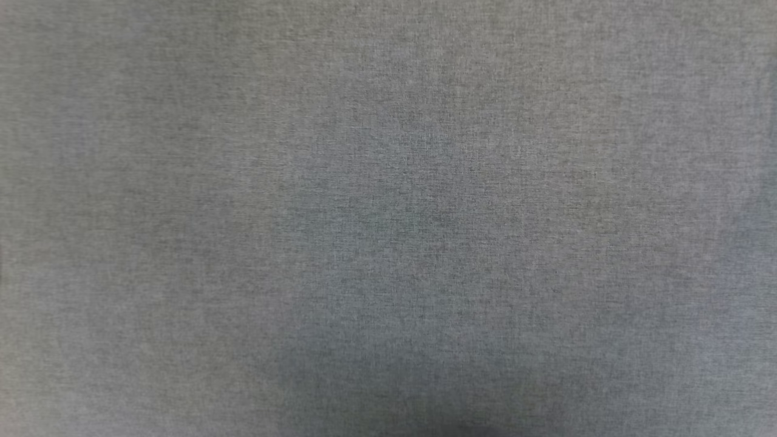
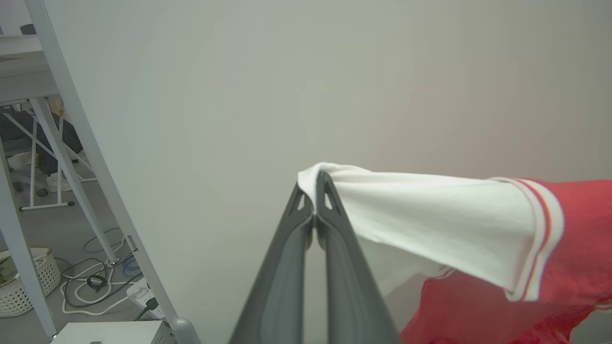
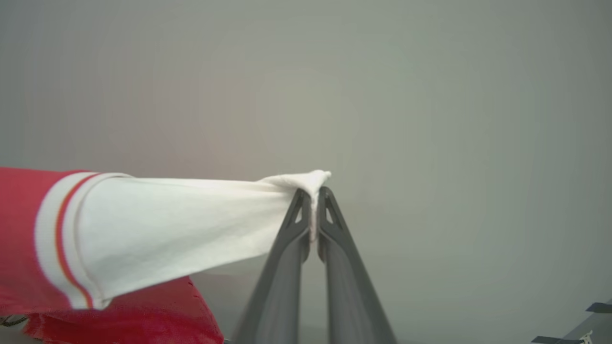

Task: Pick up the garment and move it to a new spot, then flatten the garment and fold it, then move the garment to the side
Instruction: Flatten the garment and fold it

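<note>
Garment (image 2: 430, 220) is held up over a grey surface (image 2: 239, 95), stretched between both grippers. Left gripper (image 2: 314, 193) is squeezed tight on one white sleeve tip. Right gripper (image 3: 313, 196) pinches the other sleeve tip.

The left end effector (image 2: 313, 190) has two long fingers (image 2: 282, 272) of dark grey, matte material. Each finger is broad at the base and narrows evenly to a slim, rounded tip. Just below each tip a small triangular cut-out (image 2: 300, 202) pierces the finger, leaving a thin frame around it. The faces are smooth and plain, a little lighter along the long edges, where a soft rim runs. The right end effector (image 3: 313, 193) is built alike: two dark grey tapering fingers (image 3: 351, 286), the same triangular cut-outs under the tips, and the same smooth, unmarked, faintly glossy faces.
</note>
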Tool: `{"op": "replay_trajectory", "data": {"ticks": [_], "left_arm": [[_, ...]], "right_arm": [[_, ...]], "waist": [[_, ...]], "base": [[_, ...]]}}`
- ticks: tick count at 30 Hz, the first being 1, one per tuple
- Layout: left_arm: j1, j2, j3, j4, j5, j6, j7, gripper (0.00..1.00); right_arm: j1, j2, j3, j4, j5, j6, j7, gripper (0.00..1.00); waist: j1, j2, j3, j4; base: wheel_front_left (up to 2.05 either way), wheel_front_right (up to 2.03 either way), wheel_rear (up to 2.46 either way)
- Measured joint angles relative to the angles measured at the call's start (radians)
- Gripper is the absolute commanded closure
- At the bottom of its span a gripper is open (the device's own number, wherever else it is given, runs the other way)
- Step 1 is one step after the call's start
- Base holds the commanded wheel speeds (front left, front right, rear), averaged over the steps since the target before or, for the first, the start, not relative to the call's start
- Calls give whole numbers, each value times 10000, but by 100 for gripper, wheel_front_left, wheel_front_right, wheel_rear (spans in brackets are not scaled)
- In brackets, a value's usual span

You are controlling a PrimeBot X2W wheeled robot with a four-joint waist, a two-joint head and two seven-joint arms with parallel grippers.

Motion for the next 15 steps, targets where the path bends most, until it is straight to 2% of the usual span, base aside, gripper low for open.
{"op": "replay_trajectory", "data": {"ticks": [9,15], "left_arm": [[3689,-531,-249,-36,-679,-84,-424,100],[6232,-458,-209,-416,-1367,-59,372,100]], "right_arm": [[3358,-332,752,-31,1386,0,-79,100],[5851,-401,1051,-207,2330,2,58,100]], "waist": [[-2,0,-1149,131],[-3,0,-2223,149]], "base": [[0,0,0],[0,0,0]]}}
